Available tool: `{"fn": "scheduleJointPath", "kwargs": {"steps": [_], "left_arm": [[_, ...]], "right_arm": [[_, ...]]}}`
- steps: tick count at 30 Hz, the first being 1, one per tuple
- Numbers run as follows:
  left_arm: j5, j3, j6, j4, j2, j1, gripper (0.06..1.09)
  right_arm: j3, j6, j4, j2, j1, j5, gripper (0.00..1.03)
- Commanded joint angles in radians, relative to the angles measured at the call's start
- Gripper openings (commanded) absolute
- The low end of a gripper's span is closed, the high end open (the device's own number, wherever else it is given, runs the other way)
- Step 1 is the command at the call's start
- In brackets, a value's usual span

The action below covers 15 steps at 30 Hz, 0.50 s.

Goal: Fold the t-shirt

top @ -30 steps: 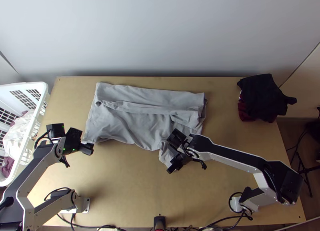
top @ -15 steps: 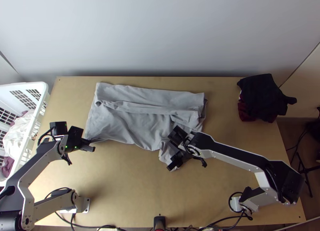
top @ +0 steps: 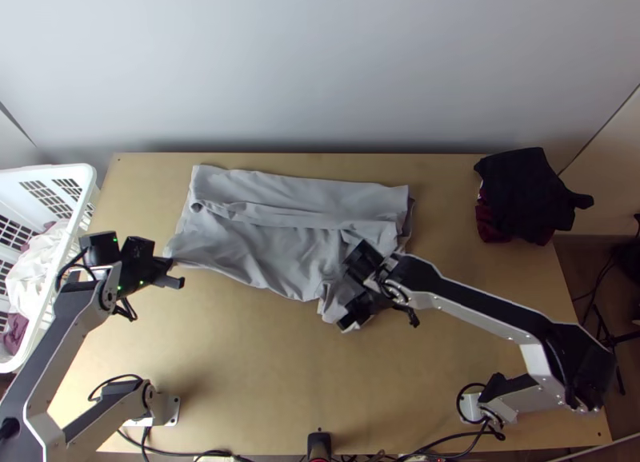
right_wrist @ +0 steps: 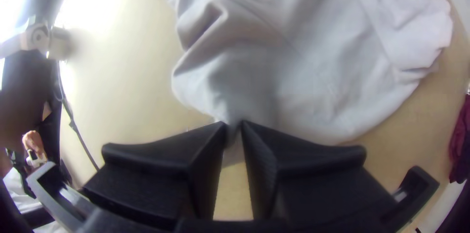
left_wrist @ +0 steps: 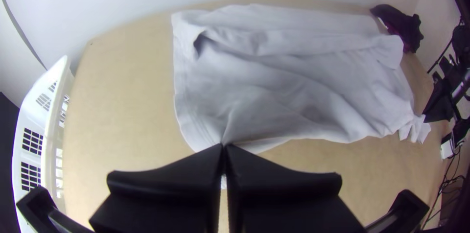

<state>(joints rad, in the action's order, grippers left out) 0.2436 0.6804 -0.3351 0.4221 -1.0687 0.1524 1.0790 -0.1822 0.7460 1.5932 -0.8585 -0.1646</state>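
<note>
The light grey t-shirt (top: 280, 246) lies across the table's back half, its far part folded over in a long band and its near edge wavy. At its near left corner is my left gripper (top: 170, 272); in the left wrist view that gripper (left_wrist: 223, 147) is shut with the cloth's corner pinched between its tips. My right gripper (top: 352, 296) stands over the bunched near right part. Seen from the right wrist, the gripper (right_wrist: 234, 126) has its fingertips closed on a gathered bit of the shirt (right_wrist: 293, 61).
A white laundry basket (top: 88, 178) with clothes stands off the table's left edge. Dark and maroon clothes (top: 524, 194) are heaped at the back right corner. A small black object (top: 319, 444) and cables lie along the near edge.
My left gripper has shifted left and slightly away from the near edge, drawing the shirt's near left corner along. The right gripper has moved slightly up the picture and to the right.
</note>
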Motion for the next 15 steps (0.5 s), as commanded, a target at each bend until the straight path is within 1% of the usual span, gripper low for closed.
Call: {"fn": "scheduleJointPath", "kwargs": {"steps": [1, 8, 15], "left_arm": [[-0.001, 0.087, 0.013, 0.041, 0.042, -0.008, 0.11], [-0.004, 0.191, 0.019, 0.055, -0.042, -0.011, 0.11], [-0.02, 0.338, 0.036, 0.078, -0.177, -0.027, 0.11]], "right_arm": [[0.056, 0.016, 0.015, -0.081, 0.118, -0.001, 0.03], [0.122, 0.064, 0.006, -0.122, 0.22, -0.001, 0.03], [0.226, 0.09, 0.003, -0.079, 0.303, -0.003, 0.03]]}}
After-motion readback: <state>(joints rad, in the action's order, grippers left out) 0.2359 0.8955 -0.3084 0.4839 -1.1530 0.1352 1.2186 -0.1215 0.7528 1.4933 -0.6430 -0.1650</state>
